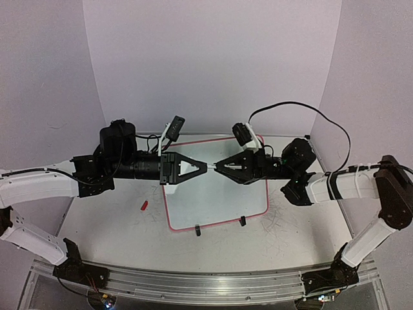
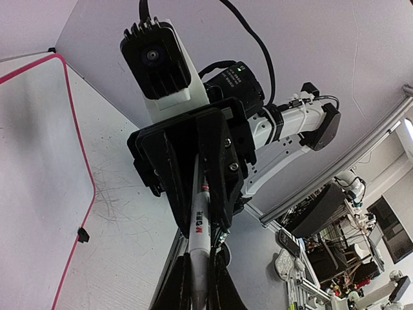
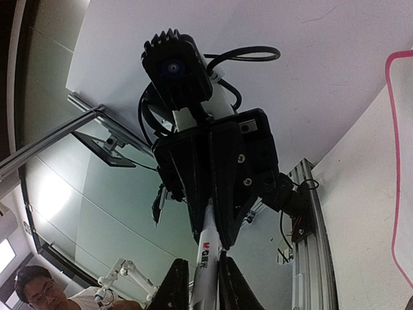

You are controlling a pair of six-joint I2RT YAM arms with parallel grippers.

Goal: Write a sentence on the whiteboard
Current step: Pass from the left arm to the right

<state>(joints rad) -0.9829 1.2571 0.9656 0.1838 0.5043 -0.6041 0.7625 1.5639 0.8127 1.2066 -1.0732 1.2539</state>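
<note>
**Robotics laboratory, single test cell.** A left arm and a right arm, both white and black, are bolted to an aluminium rail at the near edge of a scuffed counter. Plain white backdrop panels enclose the counter, and loose black cables run along the arms. Beyond the cell, the wrist views show a further white robot arm above cluttered equipment benches, a glass partition, and a person in glasses.

1. The left claw clamps a white marker at the bottom edge.
2. The right claw grips its far end.
3. The whiteboard, pink-rimmed, lies in the middle of the scuffed bench.
</note>
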